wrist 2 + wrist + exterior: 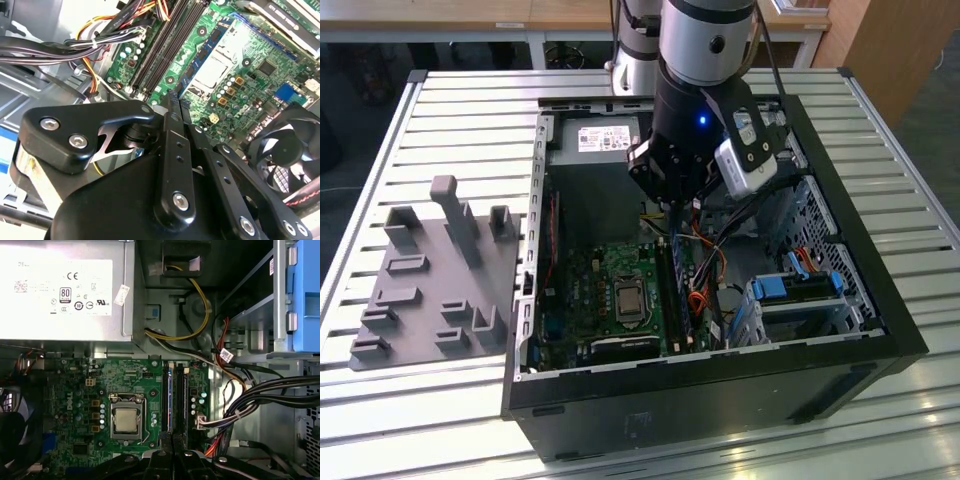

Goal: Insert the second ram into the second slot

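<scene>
Jaws pressed together above the ram slots [176, 390] — cables [270, 395] just beside.

Tool [179, 99] closed, above mobo [252, 47], RAM slots [167, 45], fan [287, 150]

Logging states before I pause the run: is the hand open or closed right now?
Hand: closed, a RAM stick held in it, poised above the motherboard.

Open case [720, 400] on table [450, 120]; fixture tray [430, 275] at exterior view's left (just beside case); motherboard [585, 290] inside.
</scene>
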`<move>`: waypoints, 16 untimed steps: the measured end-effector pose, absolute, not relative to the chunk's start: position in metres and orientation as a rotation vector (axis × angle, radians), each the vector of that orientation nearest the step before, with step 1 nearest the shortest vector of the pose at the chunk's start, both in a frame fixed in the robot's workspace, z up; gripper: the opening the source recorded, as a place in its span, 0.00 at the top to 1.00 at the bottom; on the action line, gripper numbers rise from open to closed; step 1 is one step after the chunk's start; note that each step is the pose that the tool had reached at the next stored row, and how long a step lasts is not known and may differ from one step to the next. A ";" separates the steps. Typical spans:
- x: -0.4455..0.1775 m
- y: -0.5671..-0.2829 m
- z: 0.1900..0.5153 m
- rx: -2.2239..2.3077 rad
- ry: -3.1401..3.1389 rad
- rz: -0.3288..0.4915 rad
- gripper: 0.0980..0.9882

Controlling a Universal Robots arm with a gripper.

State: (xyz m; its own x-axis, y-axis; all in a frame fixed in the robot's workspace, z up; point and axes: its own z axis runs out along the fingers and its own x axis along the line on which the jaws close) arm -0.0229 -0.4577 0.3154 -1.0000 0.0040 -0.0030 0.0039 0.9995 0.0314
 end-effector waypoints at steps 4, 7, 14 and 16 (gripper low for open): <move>-0.023 -0.458 0.308 0.006 3.138 0.049 0.97; -0.023 -0.458 0.303 0.006 3.140 0.049 0.97; -0.022 -0.458 0.291 0.006 3.144 0.049 0.97; -0.021 -0.458 0.289 0.006 3.144 0.049 0.97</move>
State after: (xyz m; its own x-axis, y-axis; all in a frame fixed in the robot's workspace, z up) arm -0.0210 -0.4577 0.2890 -1.0000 0.0040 0.0032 0.0041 0.9995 0.0314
